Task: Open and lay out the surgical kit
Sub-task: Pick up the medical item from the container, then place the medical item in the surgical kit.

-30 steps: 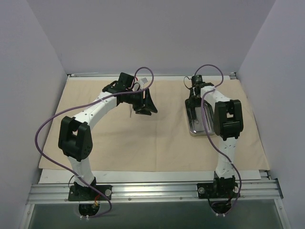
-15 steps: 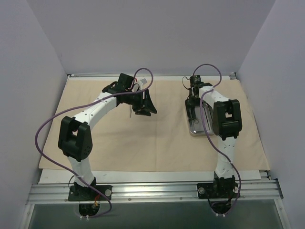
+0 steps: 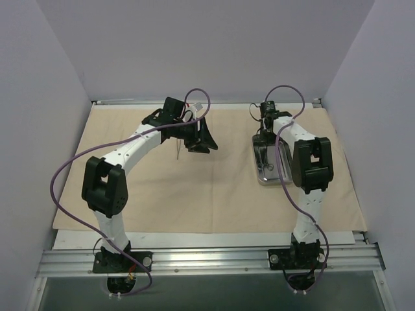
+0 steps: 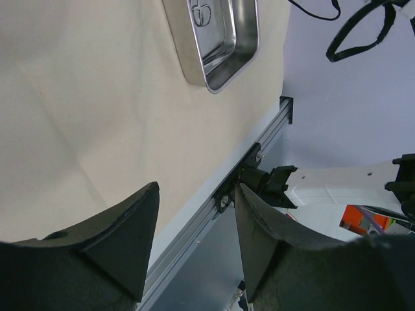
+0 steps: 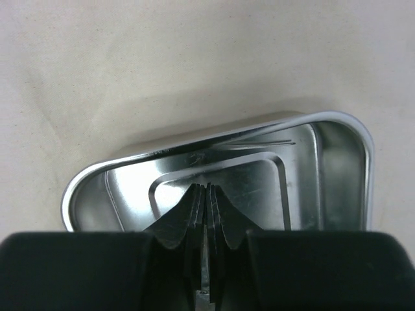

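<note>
The beige cloth wrap (image 3: 214,194) lies spread flat over the table. On its right side sits the steel tray (image 3: 262,178), seen close up in the right wrist view (image 5: 337,168). My right gripper (image 3: 264,134) reaches down into the tray's far end. Its jaws (image 5: 207,188) are shut, with a thin sliver of metal between the pads. The ring handles of an instrument (image 4: 200,13) lie in the tray (image 4: 220,71). Another thin instrument (image 3: 176,152) rests on the cloth at centre left. My left gripper (image 3: 202,139) hovers just right of it, open and empty (image 4: 196,188).
An aluminium rail (image 3: 207,259) runs along the near table edge, below the cloth's front hem. Purple walls close in the left, right and back. Purple cables loop above both arms. Bare cloth (image 4: 78,116) stretches between the two grippers.
My right gripper has shut inside the tray. The left gripper has drifted slightly to the right, still open.
</note>
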Robot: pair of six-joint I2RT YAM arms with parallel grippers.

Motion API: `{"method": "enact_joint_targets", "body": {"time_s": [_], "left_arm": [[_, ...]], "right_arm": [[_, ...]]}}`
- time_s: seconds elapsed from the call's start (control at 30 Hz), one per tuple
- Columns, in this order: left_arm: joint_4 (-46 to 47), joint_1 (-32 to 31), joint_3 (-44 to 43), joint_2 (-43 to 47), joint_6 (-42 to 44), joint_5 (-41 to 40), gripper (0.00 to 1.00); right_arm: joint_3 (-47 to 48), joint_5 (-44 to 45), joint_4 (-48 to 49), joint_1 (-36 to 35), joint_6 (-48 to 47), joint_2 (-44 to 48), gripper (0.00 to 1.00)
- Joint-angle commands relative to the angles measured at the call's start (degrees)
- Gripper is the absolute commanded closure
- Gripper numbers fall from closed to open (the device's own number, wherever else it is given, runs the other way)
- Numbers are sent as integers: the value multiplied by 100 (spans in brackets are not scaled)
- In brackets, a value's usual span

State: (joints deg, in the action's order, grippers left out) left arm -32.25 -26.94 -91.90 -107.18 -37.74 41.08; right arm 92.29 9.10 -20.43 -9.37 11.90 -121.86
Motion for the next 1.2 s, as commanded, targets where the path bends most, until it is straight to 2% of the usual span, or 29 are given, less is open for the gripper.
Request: {"method": "enact_joint_targets", "body": {"time_s": [0.0, 0.3, 0.5, 0.6, 0.83, 1.17], "left_arm": [[596, -109, -276, -154, -260, 163, 41], [904, -294, -645, -383, -314, 58, 41], [1984, -672, -478, -558, 221, -574, 38], [2748, -821, -452, -857, 398, -549, 37], [4550, -989, -443, -1594, 127, -707, 37], [5343, -1226, -1067, -2290, -269, -777, 37]], "right_arm": [[-44, 215, -164, 49, -4, 585, 100], [-115, 118, -111, 84, 93, 822, 100], [-185, 4, -32, 93, 172, 840, 100], [-290, -49, -23, 93, 251, 892, 100], [-528, -146, 12, 93, 409, 1103, 100], [-765, -295, 21, 137, 629, 1648, 100]]}}
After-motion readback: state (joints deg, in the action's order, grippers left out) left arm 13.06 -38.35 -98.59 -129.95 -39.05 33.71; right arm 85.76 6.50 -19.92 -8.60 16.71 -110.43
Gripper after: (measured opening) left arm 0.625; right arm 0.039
